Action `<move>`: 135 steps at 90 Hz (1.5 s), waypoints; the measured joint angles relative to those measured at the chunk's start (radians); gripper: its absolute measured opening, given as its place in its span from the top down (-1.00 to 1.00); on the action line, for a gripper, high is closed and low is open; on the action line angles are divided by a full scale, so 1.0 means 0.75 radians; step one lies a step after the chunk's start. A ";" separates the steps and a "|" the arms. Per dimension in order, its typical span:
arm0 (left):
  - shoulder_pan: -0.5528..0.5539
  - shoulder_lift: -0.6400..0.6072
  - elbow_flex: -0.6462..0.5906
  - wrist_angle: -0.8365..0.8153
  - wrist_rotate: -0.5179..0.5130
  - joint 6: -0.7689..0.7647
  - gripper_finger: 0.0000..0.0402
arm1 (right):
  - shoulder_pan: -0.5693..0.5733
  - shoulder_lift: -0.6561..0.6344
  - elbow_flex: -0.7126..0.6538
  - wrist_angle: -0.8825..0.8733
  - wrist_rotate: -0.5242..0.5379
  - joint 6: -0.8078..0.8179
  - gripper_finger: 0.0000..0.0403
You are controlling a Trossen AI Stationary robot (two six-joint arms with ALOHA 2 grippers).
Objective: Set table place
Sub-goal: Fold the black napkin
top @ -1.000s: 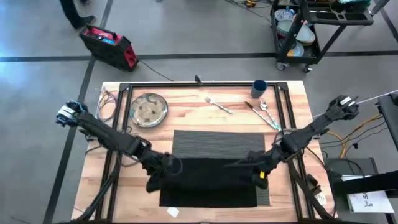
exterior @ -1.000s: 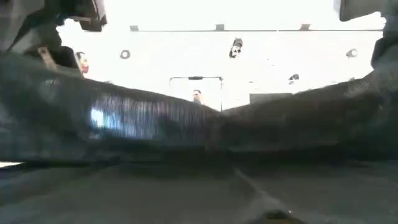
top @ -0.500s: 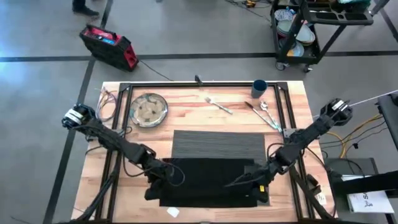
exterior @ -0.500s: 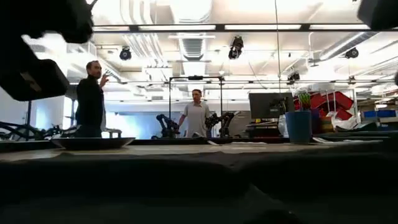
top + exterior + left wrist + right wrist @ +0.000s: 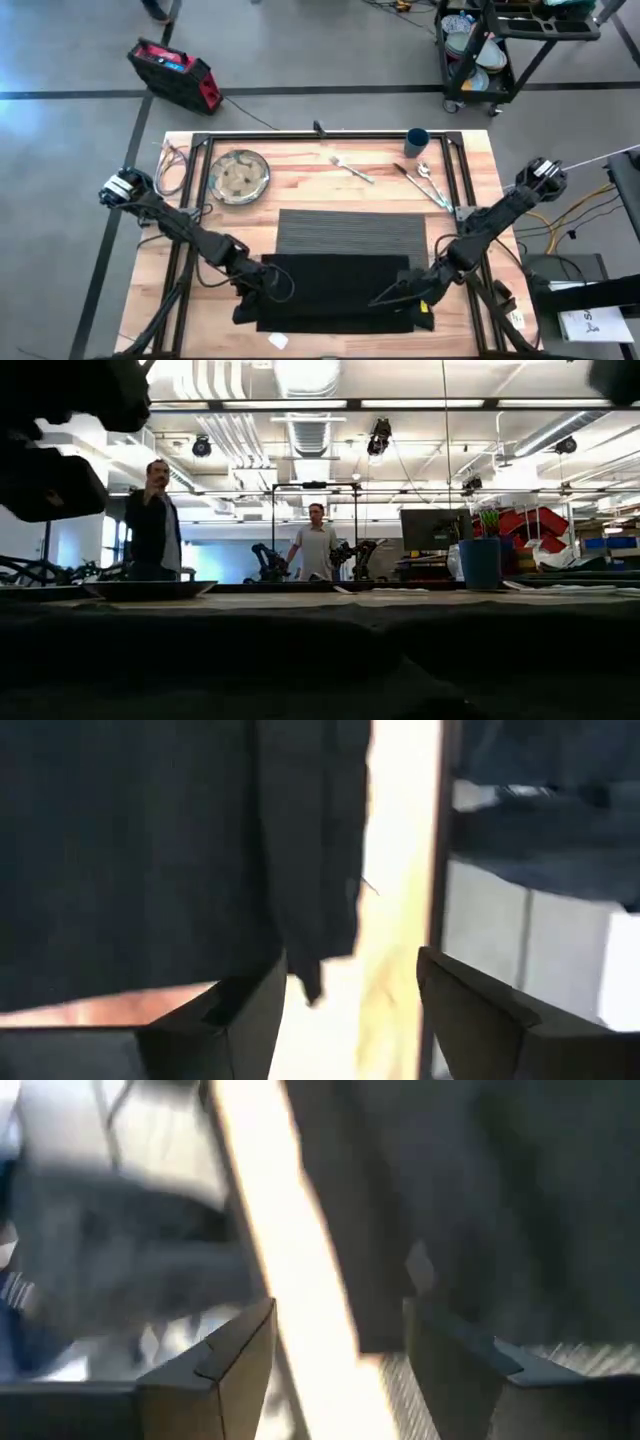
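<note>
Reaching low, both arms flank the napkin [image 5: 335, 292], jaws parted.

Your two arms were dark, near-black, each built from slim tube links joined by bulkier rounded joints. The left arm [image 5: 180, 232] carried a pale silvery-white collar at the end farthest from its fingers; the right arm [image 5: 490, 222] had a similar pale patch at its far end. Behind the fingers of the right gripper [image 5: 421, 311] sat a small yellow marking. In your wrist views the fingers [image 5: 225, 1020] were flat, dark, angular blades with bevelled edges, the right fingers [image 5: 215, 1365] alike.
</note>
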State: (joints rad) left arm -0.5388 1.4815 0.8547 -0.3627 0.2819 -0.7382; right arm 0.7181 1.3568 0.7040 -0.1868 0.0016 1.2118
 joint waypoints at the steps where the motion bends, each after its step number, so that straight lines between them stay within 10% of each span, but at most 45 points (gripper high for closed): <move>1: 0.000 0.000 0.000 0.000 -0.015 0.000 0.03 | 0.000 0.000 0.000 -0.004 0.024 0.004 0.10; 33: 0.000 -0.002 0.000 0.005 -0.193 -0.019 0.41 | 0.000 0.009 -0.006 -0.292 0.327 0.265 0.94; 69: 0.000 -0.002 0.000 0.001 -0.192 0.035 0.62 | 0.071 -0.016 -0.149 0.408 -0.284 0.023 1.00; 107: 0.000 -0.002 0.000 0.005 -0.239 0.053 0.62 | 0.127 -0.081 -0.143 0.288 0.423 0.078 1.00; 135: 0.018 -0.002 0.000 0.026 -0.678 0.055 0.60 | 0.122 -0.033 -0.143 0.293 1.155 0.231 1.00</move>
State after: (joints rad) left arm -0.5255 1.4803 0.8547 -0.3430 -0.2269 -0.6967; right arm 0.8096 1.3322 0.5964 0.0332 0.8675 1.3848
